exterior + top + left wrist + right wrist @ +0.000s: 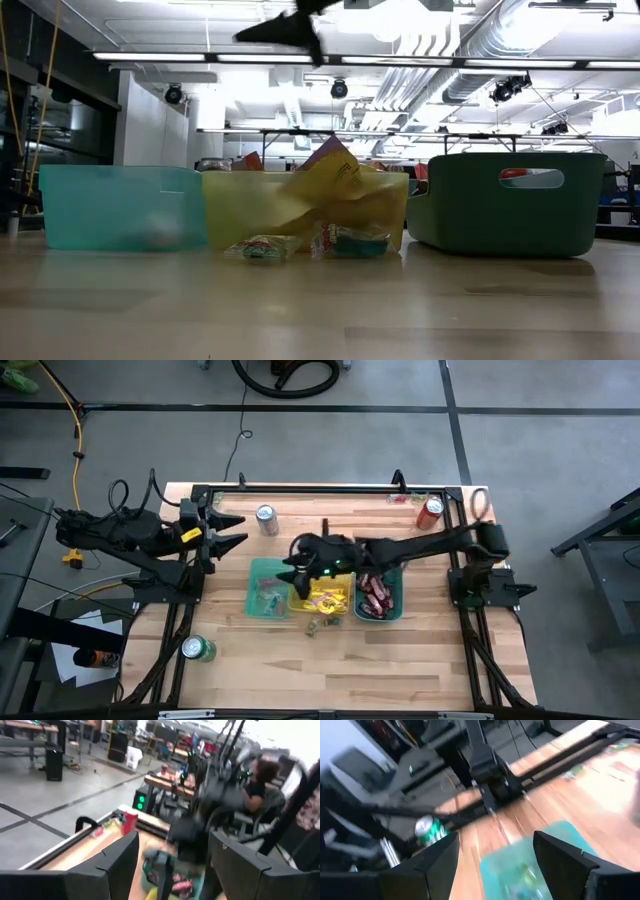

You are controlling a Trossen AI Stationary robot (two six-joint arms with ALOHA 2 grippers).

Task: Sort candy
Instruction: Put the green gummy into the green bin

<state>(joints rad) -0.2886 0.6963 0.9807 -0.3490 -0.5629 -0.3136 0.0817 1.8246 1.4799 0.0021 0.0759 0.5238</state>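
Note:
Yellow packets (326,598) lie heaped in the yellow bin (300,603). Dark brown-and-red bars (374,595) lie in the green bin (396,605), and a few small pieces (270,598) in the teal bin (254,588). Two loose wrapped sweets (262,248) (350,241) lie flat on the table, just before the yellow bin's near wall (250,210). My right gripper (291,568) hovers open above where the teal and yellow bins meet; in the right wrist view it (495,845) holds nothing. My left gripper (238,530) waits open at the table's left, off the bins.
A silver can (266,518) stands near the far edge. A red can (430,512) stands at the far right corner and a green can (198,649) at the near left. The three bins sit side by side mid-table. Bare wood (400,660) lies toward the near edge.

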